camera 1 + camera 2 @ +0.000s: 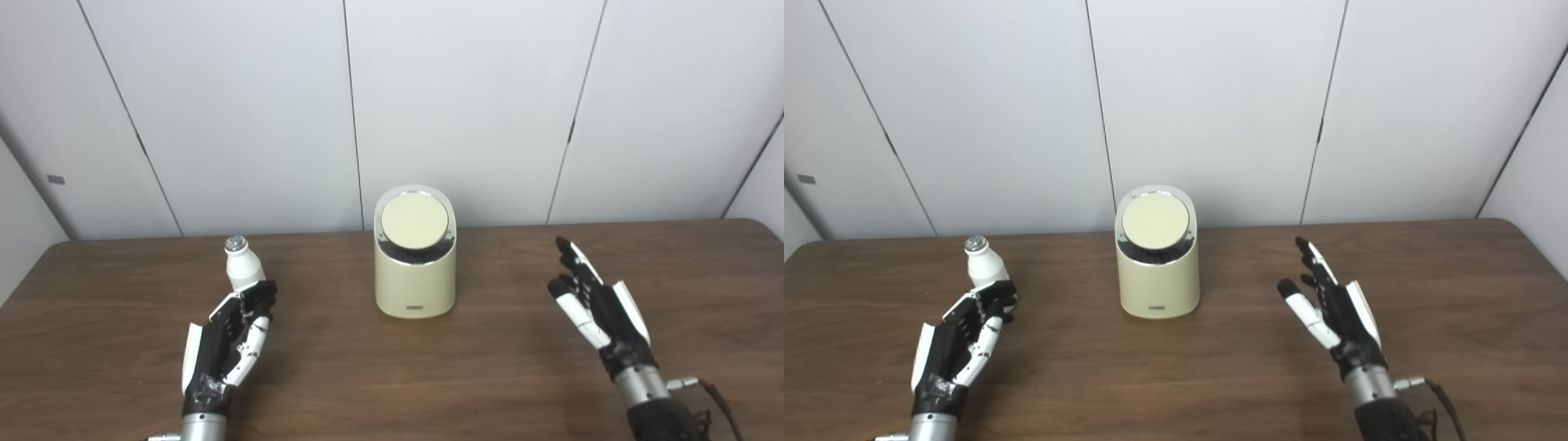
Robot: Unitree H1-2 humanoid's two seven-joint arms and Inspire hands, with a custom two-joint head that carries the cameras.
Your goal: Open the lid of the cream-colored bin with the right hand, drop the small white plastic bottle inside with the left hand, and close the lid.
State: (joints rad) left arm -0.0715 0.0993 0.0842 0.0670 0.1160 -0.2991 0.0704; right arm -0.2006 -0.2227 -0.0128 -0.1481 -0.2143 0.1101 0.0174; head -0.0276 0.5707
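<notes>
Left hand (pixel 229 334) sits low on the left of the table (pixel 490 367), palm facing right, fingers (pixel 260 297) loosely curled and apart. We hold nothing with it. Its fingertips reach the base of the bottle (pixel 243 266); from these views we cannot tell whether they touch it or just overlap it.

Bottle is small and white with a silvery cap, standing on the table and leaning a little left, well left of the bin (pixel 416 254).

Right hand (pixel 597 303) is on the right side, raised, palm turned toward the bin, fingers straight and spread, thumb out toward the bin. Empty, well apart from the bin.

Bin is cream, rounded, standing upright at table centre near the far edge, between our two hands. Its lid (pixel 414 220) is a round cream disc set in a dark ring with a shiny rim, tilted toward us and down flat in the ring, so closed. Small dark label low on the bin's front.

Table is dark wood grain. Behind it, a wall (pixel 245 110) of pale panels with dark seams. A cable (pixel 716 398) runs off our right wrist near the bottom edge.
</notes>
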